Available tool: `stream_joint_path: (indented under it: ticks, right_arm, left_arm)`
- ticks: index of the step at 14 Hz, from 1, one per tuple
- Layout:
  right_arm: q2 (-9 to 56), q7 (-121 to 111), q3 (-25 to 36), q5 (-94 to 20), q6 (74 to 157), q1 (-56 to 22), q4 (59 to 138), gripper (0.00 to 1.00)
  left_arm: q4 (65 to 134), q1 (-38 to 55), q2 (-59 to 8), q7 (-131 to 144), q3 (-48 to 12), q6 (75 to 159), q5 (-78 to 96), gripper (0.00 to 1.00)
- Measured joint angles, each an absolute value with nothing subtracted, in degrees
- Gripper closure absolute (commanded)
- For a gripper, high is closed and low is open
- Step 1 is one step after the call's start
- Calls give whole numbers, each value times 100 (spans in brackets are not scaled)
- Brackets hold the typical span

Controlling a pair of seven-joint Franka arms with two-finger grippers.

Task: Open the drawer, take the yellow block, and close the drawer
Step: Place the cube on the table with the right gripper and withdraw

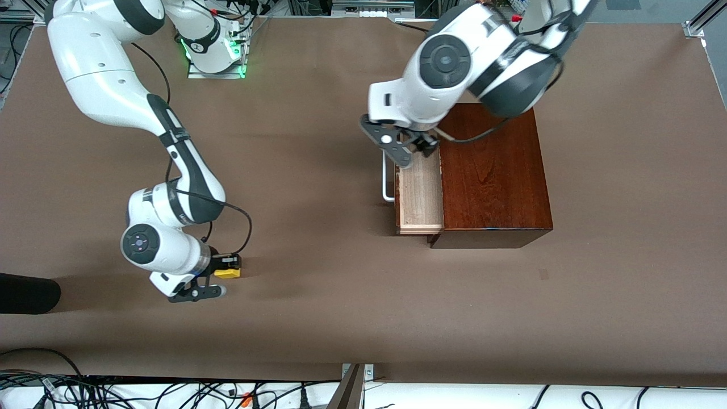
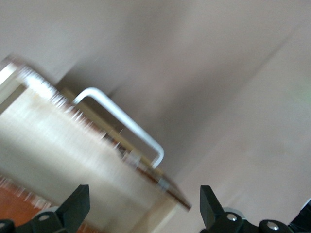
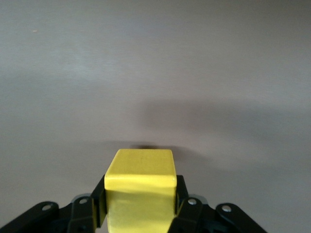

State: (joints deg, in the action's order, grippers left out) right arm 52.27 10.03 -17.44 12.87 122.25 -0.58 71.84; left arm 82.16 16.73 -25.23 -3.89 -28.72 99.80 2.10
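Note:
The drawer stands partly pulled out of the mahogany box, with its pale wood tray showing and its white handle toward the right arm's end. My left gripper is open and empty over the tray's end farther from the front camera. In the left wrist view the left gripper has its fingers wide apart above the tray and handle. My right gripper is shut on the yellow block, low over the bare table, well away from the box. The right wrist view shows the block between the fingers.
A black object lies at the table's edge at the right arm's end. Cables run along the table's edge nearest the front camera. The brown table top lies open between the two grippers.

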Motion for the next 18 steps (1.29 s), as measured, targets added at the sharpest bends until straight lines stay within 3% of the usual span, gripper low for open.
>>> stream_joint_path:
  ticks: [3, 4, 5, 6, 11, 18]
  right_arm:
    - [5305, 1158, -1745, 1287, 12234, -196, 7184, 100]
    - [5334, 1165, -1744, 1287, 12239, -201, 7184, 80]
    - [5356, 1168, -1741, 1287, 12245, -196, 7184, 28]
    - [5368, 1208, -1738, 1287, 12252, -189, 7184, 0]
    - [5346, 1565, -1719, 1290, 12199, -167, 7146, 0]
    - [4141, 2037, -1614, 1290, 10366, -45, 6999, 0]
  left_arm:
    - [8216, 1929, -2834, -1249, -2869, 10513, 110, 0]
    - [8215, 1992, -2943, -1586, -2867, 10639, -45, 0]
    - [8217, 2050, -3064, -1923, -2867, 10767, -222, 0]
    - [8218, 2095, -3194, -2317, -2867, 10931, -415, 0]
    - [8212, 2113, -3784, -4533, -2828, 11596, -718, 0]
    - [8529, 2453, -3907, -4565, -2825, 11573, -1104, 0]
